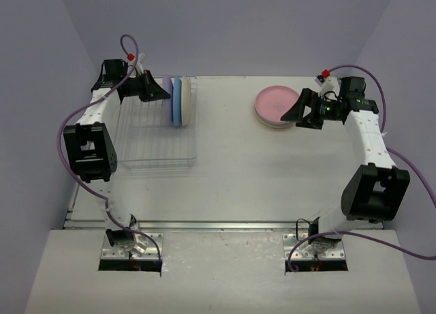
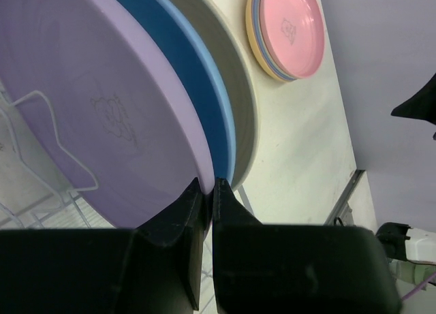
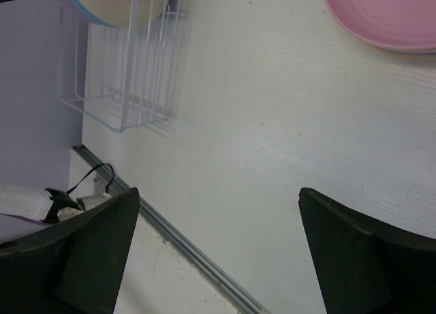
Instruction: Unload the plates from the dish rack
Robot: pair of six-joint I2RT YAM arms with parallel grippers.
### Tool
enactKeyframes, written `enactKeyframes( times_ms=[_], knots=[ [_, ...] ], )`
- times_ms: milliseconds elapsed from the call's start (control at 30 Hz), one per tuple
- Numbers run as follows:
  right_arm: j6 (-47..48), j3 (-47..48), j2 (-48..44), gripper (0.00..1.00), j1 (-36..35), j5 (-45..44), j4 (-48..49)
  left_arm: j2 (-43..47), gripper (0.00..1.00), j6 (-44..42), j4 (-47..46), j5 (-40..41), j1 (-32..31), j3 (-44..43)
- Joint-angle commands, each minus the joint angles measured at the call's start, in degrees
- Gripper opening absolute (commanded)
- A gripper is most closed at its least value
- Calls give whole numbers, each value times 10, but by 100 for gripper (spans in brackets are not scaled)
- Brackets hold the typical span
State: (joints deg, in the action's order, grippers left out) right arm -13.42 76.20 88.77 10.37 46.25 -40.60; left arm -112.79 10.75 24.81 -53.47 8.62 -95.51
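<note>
Three plates stand on edge at the far end of the dish rack point(image 1: 157, 140): a lavender plate point(image 2: 102, 103), a blue plate point(image 2: 197, 89) and a cream plate point(image 2: 238, 82). My left gripper point(image 2: 208, 189) is shut on the lavender plate's rim, one finger on each face. In the top view the left gripper point(image 1: 163, 92) sits at the lavender plate point(image 1: 167, 95). A stack of plates with a pink plate point(image 1: 276, 103) on top lies flat at the right. My right gripper point(image 1: 291, 114) hovers at the stack's near right edge, open and holding nothing.
The rack's wire prongs point(image 2: 41, 144) rise beside the lavender plate. In the right wrist view the right gripper point(image 3: 218, 198) hangs over bare table, with the rack point(image 3: 129, 82) at upper left, the pink plate point(image 3: 388, 14) at upper right and the table's metal edge strip point(image 3: 177, 239) below.
</note>
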Motion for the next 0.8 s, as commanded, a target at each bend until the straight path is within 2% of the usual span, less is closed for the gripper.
enactKeyframes(
  times_ms=[0, 267, 367, 467, 533, 600, 667, 700, 767],
  knots=[
    [-2, 15, -14, 99, -1, 16, 18, 24, 0, 19, -8, -27, 6, -79],
    [-4, 15, -19, 99, -1, 20, 19, 44, 0, 21, 27, -70, 6, -156],
    [-5, 18, -21, 99, -1, 20, 19, 58, 0, 8, 38, -75, 6, -173],
    [-9, 19, -26, 99, -1, 16, 22, 70, 0, -36, 95, -66, 2, -200],
    [-16, 21, -32, 99, -1, 10, 28, 91, 0, -103, 142, -39, -11, -203],
    [-25, 23, -37, 99, -1, 5, 34, 117, 0, -159, 167, -8, -30, -167],
    [-34, 23, -41, 99, -1, 3, 38, 146, 0, -246, 188, 47, -87, -133],
    [-39, 24, -46, 99, -1, 3, 39, 181, 0, -274, 191, 120, -120, -111],
    [-43, 28, -51, 99, -1, 3, 38, 250, 0, -329, 148, 246, -206, 5]
  ],
)
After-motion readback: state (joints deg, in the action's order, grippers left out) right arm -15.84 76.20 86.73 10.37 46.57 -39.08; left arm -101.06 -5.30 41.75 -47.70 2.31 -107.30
